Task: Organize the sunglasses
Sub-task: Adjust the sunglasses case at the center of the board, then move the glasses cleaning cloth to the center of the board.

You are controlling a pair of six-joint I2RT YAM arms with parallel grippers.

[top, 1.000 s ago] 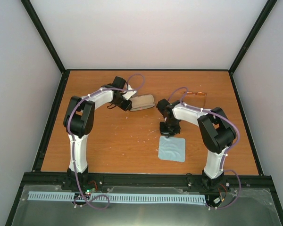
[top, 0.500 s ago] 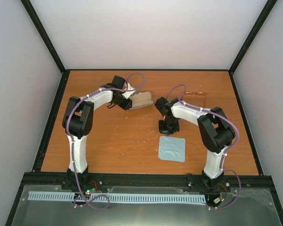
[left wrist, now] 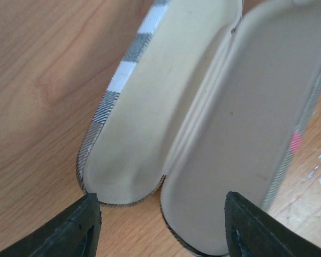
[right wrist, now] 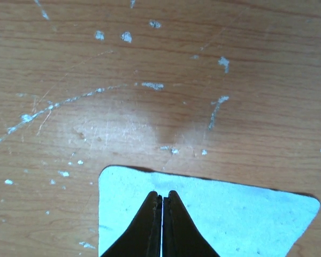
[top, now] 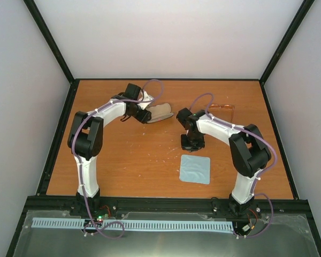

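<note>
The sunglasses [top: 223,108], thin-framed with orange lenses, lie at the back right of the table, partly behind the right arm's cable. Neither gripper touches them. The brown striped case [top: 161,113] lies open in the back middle, and the left wrist view shows both cream-lined halves [left wrist: 150,101] empty. My left gripper [top: 145,115] [left wrist: 161,197] is open at the case's near end, its fingers [left wrist: 85,225] wide on either side. My right gripper [top: 192,143] [right wrist: 162,194] is shut with nothing in it, just above the far edge of the light blue cloth [right wrist: 224,219].
The light blue cloth [top: 195,169] lies flat on the front right part of the wooden table [top: 139,160]. Black frame rails [top: 56,139] run along the table's sides and front. White flecks and scratches mark the wood [right wrist: 123,36].
The left jaws have spread wide and let go of the case, which now lies open. The left wrist shifted slightly back. The right gripper stayed shut and edged a little away from the cloth.
</note>
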